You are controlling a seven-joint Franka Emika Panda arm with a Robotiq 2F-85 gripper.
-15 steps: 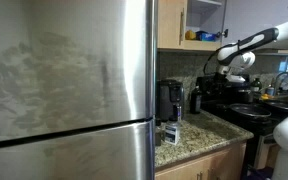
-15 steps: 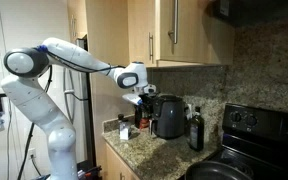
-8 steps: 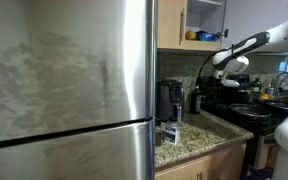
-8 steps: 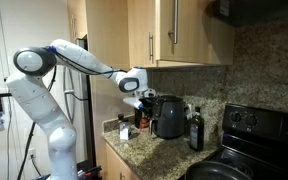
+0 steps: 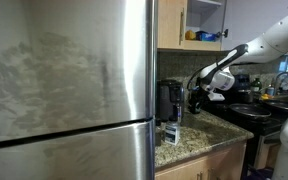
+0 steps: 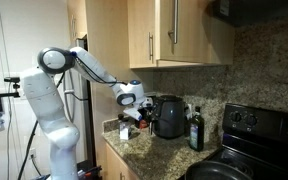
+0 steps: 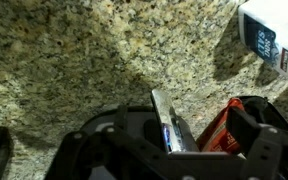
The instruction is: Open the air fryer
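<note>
The black two-fingered gripper (image 6: 136, 111) hangs low over the speckled granite countertop (image 7: 74, 60), fingers apart and holding nothing. Just beyond it stands the tall, boxy black air fryer (image 6: 169, 117), shut, near the back wall. I'd call this the approach; next it needs a hold on the fryer's front.

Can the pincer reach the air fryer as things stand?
Probably yes. The pincer hangs low over the counter, close beside the air fryer, though a few small items show in the gap between them. The bottle stands on the fryer's far side, out of the way.
</note>
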